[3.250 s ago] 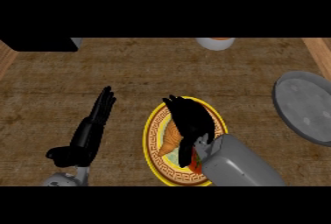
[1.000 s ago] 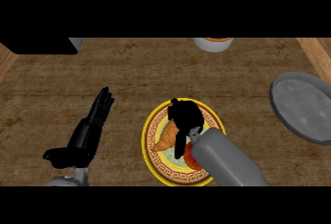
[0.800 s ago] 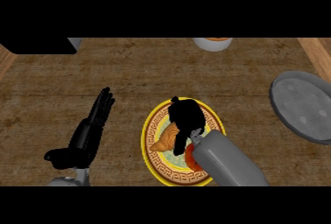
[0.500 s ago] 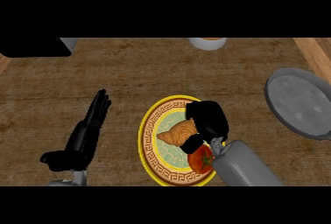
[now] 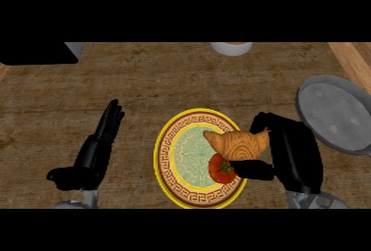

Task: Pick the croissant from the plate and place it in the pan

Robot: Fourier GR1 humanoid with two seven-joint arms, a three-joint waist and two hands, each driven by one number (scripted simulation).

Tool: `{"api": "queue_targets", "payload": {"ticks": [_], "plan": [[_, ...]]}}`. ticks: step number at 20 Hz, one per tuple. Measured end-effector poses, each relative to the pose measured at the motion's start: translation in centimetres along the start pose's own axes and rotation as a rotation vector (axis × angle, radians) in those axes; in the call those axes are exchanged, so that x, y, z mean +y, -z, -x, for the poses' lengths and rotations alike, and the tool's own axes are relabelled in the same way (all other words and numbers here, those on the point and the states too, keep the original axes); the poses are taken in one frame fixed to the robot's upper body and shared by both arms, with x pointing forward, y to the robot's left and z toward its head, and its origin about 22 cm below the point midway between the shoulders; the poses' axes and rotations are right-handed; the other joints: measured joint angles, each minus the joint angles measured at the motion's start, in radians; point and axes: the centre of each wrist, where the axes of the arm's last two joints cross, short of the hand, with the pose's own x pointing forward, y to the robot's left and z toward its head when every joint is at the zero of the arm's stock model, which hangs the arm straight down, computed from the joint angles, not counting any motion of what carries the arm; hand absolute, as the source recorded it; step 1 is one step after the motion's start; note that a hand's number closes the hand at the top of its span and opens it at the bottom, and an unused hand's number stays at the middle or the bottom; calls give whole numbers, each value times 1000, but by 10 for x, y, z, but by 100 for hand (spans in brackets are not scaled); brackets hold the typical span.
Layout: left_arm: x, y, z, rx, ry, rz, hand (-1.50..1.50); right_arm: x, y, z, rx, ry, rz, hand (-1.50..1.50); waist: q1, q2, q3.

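Brown wood-grain counter (image 5: pixel 145 83) fills the head view, and a round plate (image 5: pixel 177 162) with a yellow rim, a key-pattern band and a pale green middle lies at its centre.

The croissant (image 5: pixel 238 143) is at the plate's right side, its golden body overlapping the rim there. Whether it rests on the plate or is raised off it cannot be told. A red tomato (image 5: pixel 222 168) with a green stalk sits on the plate just below the croissant, touching it in this view.

The right hand (image 5: pixel 293 152) comes in at the right of the plate. It is curled round the croissant: the fingers (image 5: pixel 265 120) hook over the pastry's upper right end and the thumb (image 5: pixel 250 170) closes under its lower edge, beside the tomato, so the croissant is pinched between them.

The left hand (image 5: pixel 91 157) lies left of the plate, apart from it, fingers straight and pressed together, pointing away from the robot, holding nothing.

The grey pan (image 5: pixel 333 117) is right of the plate, beyond the right hand, and nothing is seen in it.

Beyond the plate, at the view's top edge, stands a pale bowl (image 5: pixel 232 47), partly cut off. A dark block (image 5: pixel 36 53) sits far up and left of the plate.
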Motion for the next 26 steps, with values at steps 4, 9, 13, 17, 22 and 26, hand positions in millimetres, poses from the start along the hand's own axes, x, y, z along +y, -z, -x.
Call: {"api": "queue_targets", "payload": {"ticks": [4, 9, 13, 17, 22, 26], "plan": [[3, 4, -3, -2, -2, 13, 0, -28, -9, 12, 76, 89, 98, 150, 13, 4, 0], [1, 2, -1, -9, -4, 28, 0, -45, -6, 39, 175, 195, 177, 150, 24, 7, 0], [0, 3, -1, -11, -5, 32, 0, -53, 8, 82, 239, 236, 240, 150, 29, 9, 1], [0, 8, -2, -10, -5, 36, 0, -51, 24, 125, 268, 214, 308, 150, 33, 10, 1], [0, 6, -3, -12, -7, 42, 0, -49, 46, 178, 293, 106, 426, 150, 41, 12, 1], [-4, 4, -3, -15, -11, 50, 0, -47, 65, 215, 319, 113, 513, 150, 47, 14, 2]]}}
